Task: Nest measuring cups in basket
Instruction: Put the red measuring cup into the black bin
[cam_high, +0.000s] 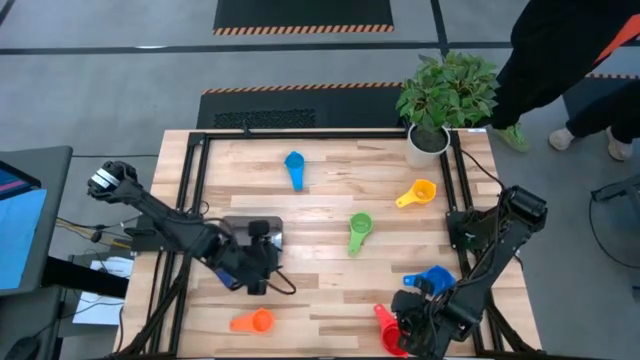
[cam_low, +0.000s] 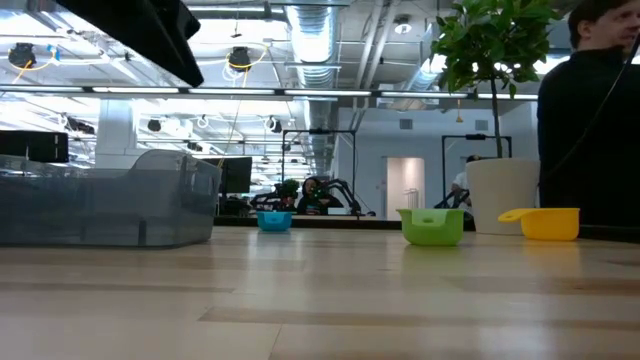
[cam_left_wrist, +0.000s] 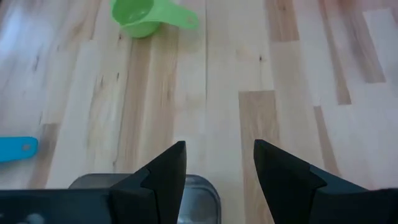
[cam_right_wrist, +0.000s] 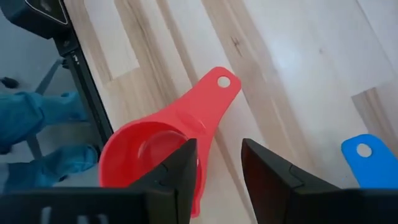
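1. A wooden table (cam_high: 320, 300) seen from above, with two dark arms reaching in from the left and right sides; cups lie scattered across it, none yet nested.
2. The left gripper (cam_left_wrist: 217, 168) hangs over the basket (cam_high: 250, 232), a dark grey bin at the left of the table; its fingers are spread with nothing between them; the basket looks empty from what shows.
3. The right gripper (cam_right_wrist: 217, 168) hangs well above the table at the near right corner, over the red cup (cam_right_wrist: 161, 146); its fingers are spread, one on each side of the bowl's rim, apparently lined up to pinch there; I cannot tell whether they touch it yet.
4. The red cup lies open side up, its handle pointing away from the gripper.
5. Just beside it, further in on the table, lies the blue cup (cam_high: 432, 278); it looks close enough to be nudged as the red cup is lifted.
6. Other cups: green cup (cam_high: 359, 228) near the middle; yellow cup (cam_high: 420, 192) to the right; light blue cup (cam_high: 294, 165) toward the far side; orange cup (cam_high: 255, 321) on the near edge, left of centre.
7. A potted plant (cam_high: 440, 105) stands at the far right corner; a person (cam_high: 570, 60) stands beyond it, off the table.
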